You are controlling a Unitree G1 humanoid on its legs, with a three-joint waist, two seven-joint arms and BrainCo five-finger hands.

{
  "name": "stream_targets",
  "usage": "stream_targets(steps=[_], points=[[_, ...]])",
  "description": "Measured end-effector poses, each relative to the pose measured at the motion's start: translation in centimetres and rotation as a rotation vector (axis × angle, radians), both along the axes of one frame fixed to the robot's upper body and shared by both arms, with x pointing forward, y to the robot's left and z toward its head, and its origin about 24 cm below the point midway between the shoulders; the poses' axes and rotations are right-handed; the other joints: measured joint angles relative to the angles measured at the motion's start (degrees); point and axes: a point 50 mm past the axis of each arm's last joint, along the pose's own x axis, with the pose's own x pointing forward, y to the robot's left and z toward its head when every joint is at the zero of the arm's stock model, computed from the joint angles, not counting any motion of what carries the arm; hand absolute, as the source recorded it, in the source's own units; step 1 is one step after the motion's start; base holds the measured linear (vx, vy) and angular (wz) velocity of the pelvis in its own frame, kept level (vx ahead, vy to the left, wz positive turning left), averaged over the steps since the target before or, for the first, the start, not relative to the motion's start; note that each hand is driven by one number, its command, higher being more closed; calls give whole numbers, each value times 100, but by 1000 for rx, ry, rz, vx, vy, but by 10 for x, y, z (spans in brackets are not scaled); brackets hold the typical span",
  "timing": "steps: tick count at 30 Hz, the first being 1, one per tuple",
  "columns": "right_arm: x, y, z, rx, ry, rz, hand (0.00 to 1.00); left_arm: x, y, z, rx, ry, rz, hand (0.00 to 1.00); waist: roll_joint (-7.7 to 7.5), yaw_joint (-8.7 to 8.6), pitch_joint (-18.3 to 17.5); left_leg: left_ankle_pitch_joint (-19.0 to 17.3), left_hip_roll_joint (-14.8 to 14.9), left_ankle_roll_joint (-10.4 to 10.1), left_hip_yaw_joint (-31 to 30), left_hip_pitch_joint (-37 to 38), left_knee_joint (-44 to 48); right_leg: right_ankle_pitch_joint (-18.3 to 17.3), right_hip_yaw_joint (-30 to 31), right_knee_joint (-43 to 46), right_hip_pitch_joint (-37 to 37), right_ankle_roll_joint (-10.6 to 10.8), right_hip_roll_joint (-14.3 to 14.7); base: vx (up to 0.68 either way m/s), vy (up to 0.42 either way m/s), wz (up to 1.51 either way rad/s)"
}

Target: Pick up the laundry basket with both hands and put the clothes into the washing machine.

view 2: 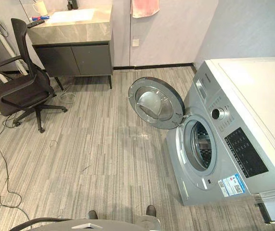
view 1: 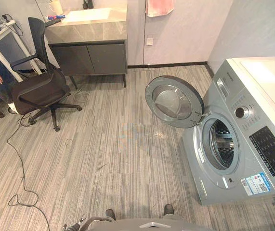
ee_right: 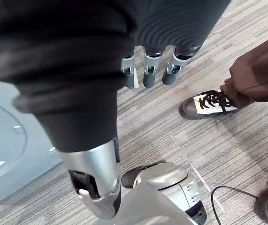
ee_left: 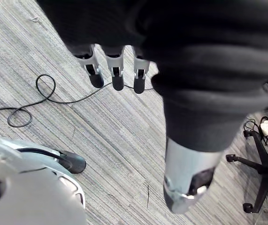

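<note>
While the washing machine (view 1: 200, 168) is standing at the right with its door (view 1: 173, 102) hanging wide, the left hand (ee_left: 116, 65) and right hand (ee_right: 149, 70) are dangling released over the floor (view 1: 118, 159), grasping nothing. Pickup seems not yet begun; the next move calls for finding the laundry basket.

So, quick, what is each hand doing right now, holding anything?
Left hand: open, fingers relaxed, holding nothing.
Right hand: open, fingers relaxed, holding nothing.
</note>
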Motion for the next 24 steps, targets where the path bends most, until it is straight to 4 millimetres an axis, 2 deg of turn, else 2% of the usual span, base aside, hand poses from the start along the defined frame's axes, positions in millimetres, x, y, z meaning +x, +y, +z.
stream_targets(steps=[7, 24], points=[[-8, 5, -3, 35, 55, 34, 0, -1, 2, -2, -12, 19, -61, 0, -27, 19, -6, -13, -2, -1, -11, 65, 0, -3, -32, -90, 112, 5, 8, 29, -5, 0], [-3, 9, -4, 34, 56, 98, 0, 1, 8, -1, 3, 25, -82, 0, -151, 18, 41, -49, -6, -9, -68, 79, 0, -40, -83, -123, 164, 19, 9, 0, 0, 0]])
